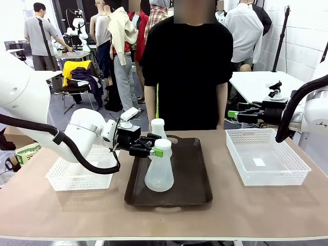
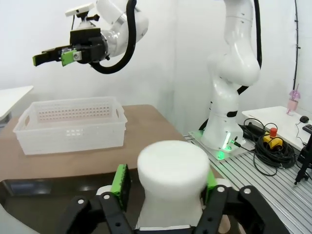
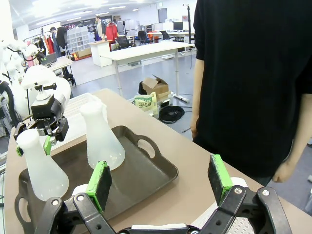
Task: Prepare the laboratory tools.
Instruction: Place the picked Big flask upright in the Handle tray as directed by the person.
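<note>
**Left gripper at the neck of the near flask, on the tray**

Your left gripper (image 1: pixel 154 146) brackets the neck of the near flask (image 1: pixel 159 171), one green pad (image 2: pixel 120 179) on each side of the white neck. In the left wrist view a slim gap shows between pad and neck on at least one side, so read the jaws as parted around the neck, not clamped; whether the far pad touches cannot be told. Directly below the gripper, the flask stands upright with its wide base on the dark tray (image 1: pixel 195 192). Just behind the gripper, toward the person (image 1: pixel 184 66), the second flask (image 1: pixel 158 128) also stands upright on the tray, close to the gripper body. Outboard of the left arm sits a white basket (image 1: pixel 66 179); across the tray, a second white basket (image 1: pixel 266 159) lies below the right gripper (image 1: pixel 233 115), which hangs raised with its jaws wide and nothing between them.

To finish this step well, judge the flask as set down and being let go. Open fully before you move, then retreat straight back from the neck, level, so neither pad drags the narrow top sideways. Keep the wrist clear of the second flask behind.
</note>
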Robot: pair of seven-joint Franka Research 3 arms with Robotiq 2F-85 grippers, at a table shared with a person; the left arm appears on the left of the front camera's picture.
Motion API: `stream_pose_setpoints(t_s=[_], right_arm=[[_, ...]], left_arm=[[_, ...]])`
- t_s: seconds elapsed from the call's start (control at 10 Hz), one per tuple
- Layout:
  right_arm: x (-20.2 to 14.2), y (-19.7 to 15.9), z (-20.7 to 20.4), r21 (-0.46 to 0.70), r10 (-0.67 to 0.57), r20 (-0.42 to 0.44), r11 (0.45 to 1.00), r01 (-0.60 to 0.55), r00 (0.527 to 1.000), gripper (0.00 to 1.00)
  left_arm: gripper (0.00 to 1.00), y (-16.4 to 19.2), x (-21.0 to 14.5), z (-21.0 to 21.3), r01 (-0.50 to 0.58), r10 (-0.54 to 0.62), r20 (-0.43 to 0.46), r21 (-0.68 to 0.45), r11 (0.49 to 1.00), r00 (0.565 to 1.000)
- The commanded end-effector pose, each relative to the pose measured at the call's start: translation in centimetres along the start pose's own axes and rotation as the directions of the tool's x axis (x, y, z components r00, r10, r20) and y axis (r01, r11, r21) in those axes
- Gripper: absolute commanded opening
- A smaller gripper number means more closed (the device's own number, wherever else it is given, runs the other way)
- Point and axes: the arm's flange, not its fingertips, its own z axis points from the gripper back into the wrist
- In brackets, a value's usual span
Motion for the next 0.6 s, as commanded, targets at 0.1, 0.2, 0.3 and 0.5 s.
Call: stream_pose_setpoints(t_s=[0.1,0.2,0.3,0.5], right_arm=[[0.1,0.0,-0.1,0.002,-0.007,-0.016,1.000,0.007,1.000,1.00],[0.1,0.0,-0.1,0.002,-0.007,-0.016,1.000,0.007,1.000,1.00],[0.1,0.0,-0.1,0.002,-0.007,-0.016,1.000,0.007,1.000,1.00],[0.1,0.0,-0.1,0.002,-0.007,-0.016,1.000,0.007,1.000,1.00]], left_arm=[[1.00,-0.4,0.7,0.4,-0.068,0.068,-0.075,-0.006,0.998,0.995],[1.00,-1.0,0.9,0.5,-0.082,0.081,-0.098,-0.009,0.997,0.992],[1.00,-1.5,1.1,0.7,-0.085,0.084,-0.106,-0.002,0.996,0.991],[1.00,-2.1,1.3,0.9,-0.104,0.104,-0.113,0.000,0.995,0.988]])
